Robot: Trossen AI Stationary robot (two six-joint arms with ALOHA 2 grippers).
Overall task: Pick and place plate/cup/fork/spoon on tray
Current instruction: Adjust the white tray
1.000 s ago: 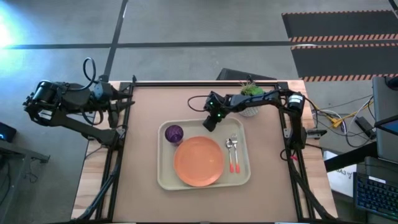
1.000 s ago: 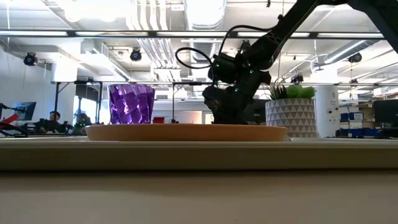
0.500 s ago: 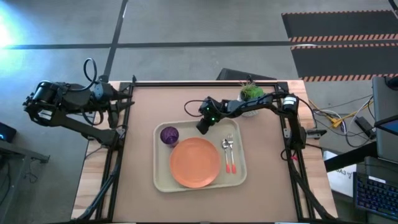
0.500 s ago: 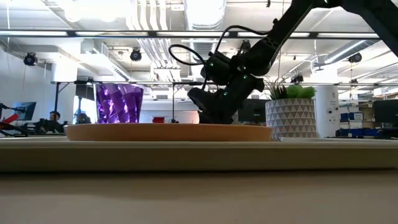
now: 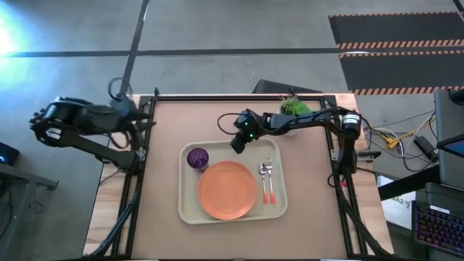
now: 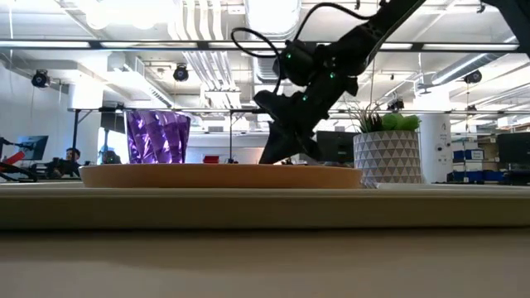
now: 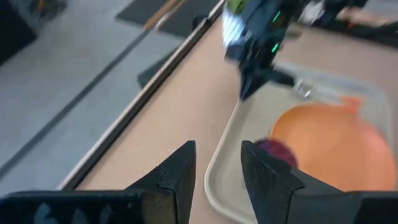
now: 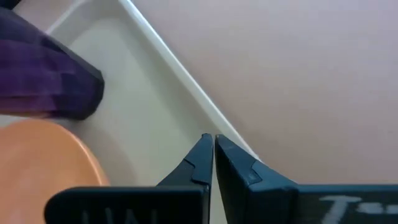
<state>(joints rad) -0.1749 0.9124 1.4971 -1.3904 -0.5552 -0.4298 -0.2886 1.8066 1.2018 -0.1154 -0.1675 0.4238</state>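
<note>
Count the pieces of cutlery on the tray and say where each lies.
2. The fork and the spoon lie side by side on the tray, right of the plate. None seems hidden.

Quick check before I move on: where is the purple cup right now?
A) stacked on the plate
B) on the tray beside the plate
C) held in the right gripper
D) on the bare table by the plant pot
B: the cup stands on the tray just left of the plate, clear of the right gripper, whose fingers are shut on nothing.
</note>
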